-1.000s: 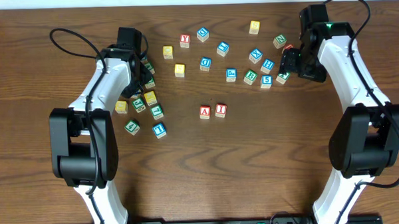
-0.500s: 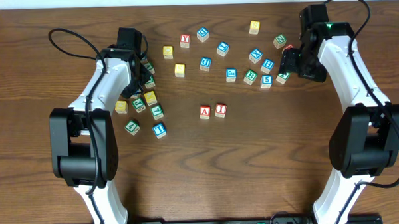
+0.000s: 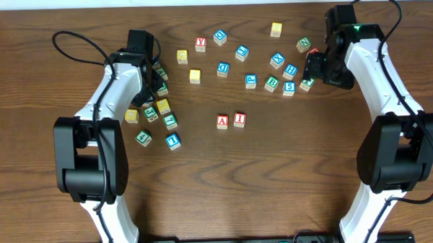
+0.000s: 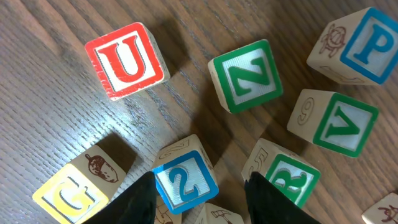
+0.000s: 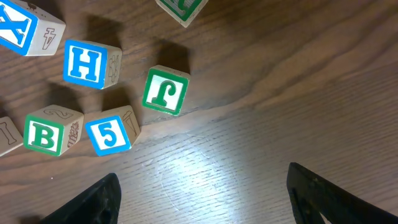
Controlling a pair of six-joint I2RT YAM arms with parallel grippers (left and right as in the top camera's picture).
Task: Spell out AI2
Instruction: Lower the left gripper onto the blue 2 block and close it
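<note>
Table: brown wood grain, lettered cubes scattered.
"2" cube: in the left cluster, between "G" cube and "R" cube.
"A" cube, "I" cube: just beside each other, mid-table.
Left gripper: jaws apart, astride the "2" cube, gap at one finger.
Right gripper: jaws wide, empty, near "5" cube.

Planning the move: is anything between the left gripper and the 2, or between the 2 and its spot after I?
Nothing between the left gripper and the 2; it straddles the cube, R and G close by. A and I sit before the spot right of I, so sliding would likely hit them; lifted over, nothing visible blocks.
</note>
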